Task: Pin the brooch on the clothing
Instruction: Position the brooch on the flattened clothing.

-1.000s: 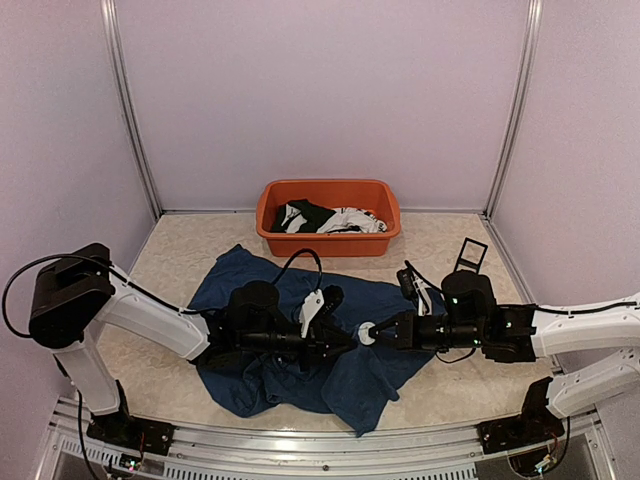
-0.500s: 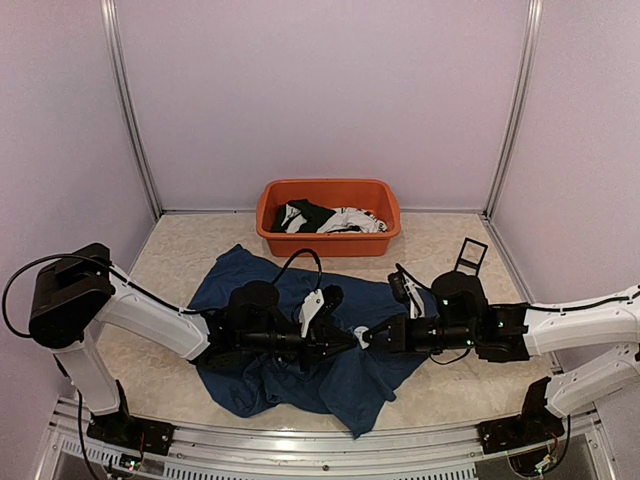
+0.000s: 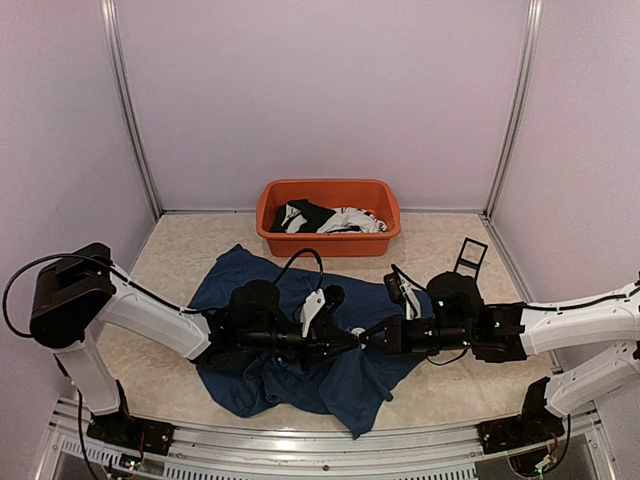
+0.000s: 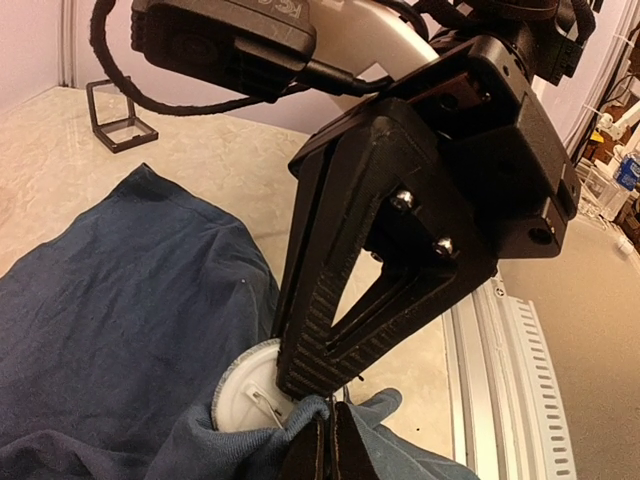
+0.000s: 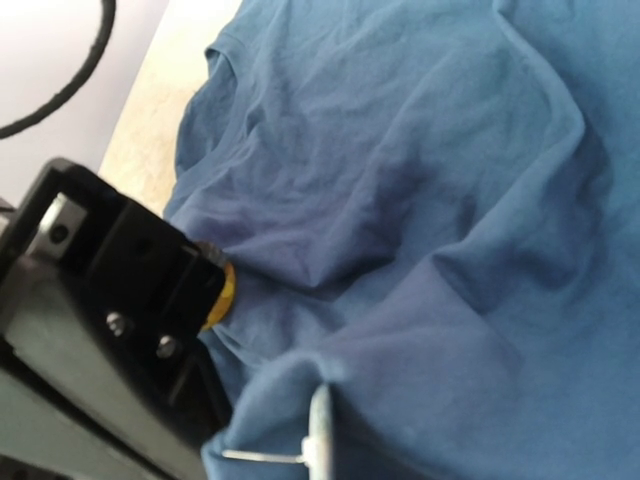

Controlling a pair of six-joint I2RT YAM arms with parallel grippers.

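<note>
Pinching a raised fold of the navy T-shirt (image 3: pixel 232 278), the left gripper (image 3: pixel 343 341) is closed, its tips pointing right. The shirt lies rumpled across the middle of the tabletop (image 3: pixel 170 260), toward the near edge. Only the left wrist view shows the brooch (image 4: pixel 243 392) clearly: a white round disc just beside the pinched fold, its edge clamped in the closed right gripper (image 4: pixel 300 372). From above it is a mere white speck between the two tips. The right wrist view shows the brooch's disc edge-on and its thin metal pin against blue cloth. At the far edge sits an orange tub (image 3: pixel 330 244) of black and white garments, with a small black frame (image 3: pixel 470 255) near the right edge. Lettering on the camera housing (image 4: pixel 225 40) is cut off and unreadable.
</note>
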